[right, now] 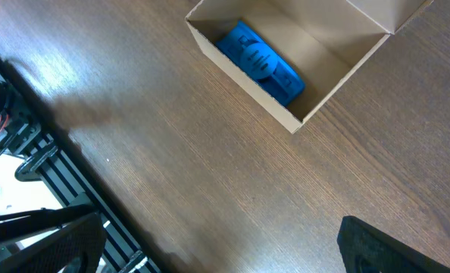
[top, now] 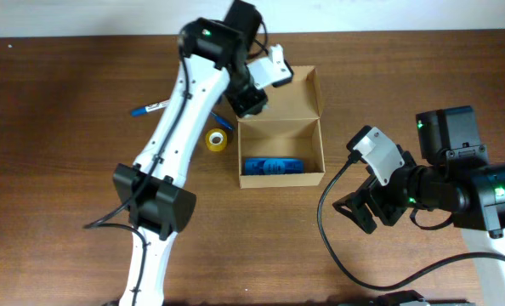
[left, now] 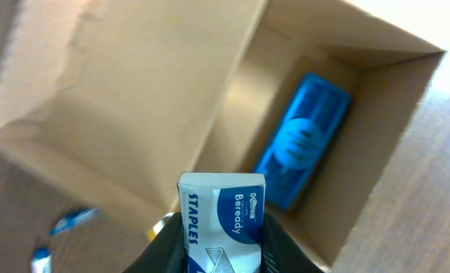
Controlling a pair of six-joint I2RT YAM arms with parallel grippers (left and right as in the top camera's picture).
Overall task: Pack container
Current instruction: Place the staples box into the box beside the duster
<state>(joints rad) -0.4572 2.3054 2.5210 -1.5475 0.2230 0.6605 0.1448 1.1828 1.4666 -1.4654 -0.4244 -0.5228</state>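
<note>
The tan cardboard container (top: pixel 312 146) stands open mid-table, its flap lid (top: pixel 299 95) folded back. A blue stapler-like item (top: pixel 273 167) lies inside along the near wall; it also shows in the left wrist view (left: pixel 304 140) and the right wrist view (right: pixel 260 62). My left gripper (top: pixel 249 102) hovers over the container's back left corner, shut on a blue and white staples box (left: pixel 223 220). My right gripper (top: pixel 367 206) is open and empty over bare table right of the container (right: pixel 285 114).
A yellow tape roll (top: pixel 217 139) lies just left of the container. A blue pen (top: pixel 150 108) lies further left. The table's front edge and a black rack (right: pixel 51 159) show in the right wrist view.
</note>
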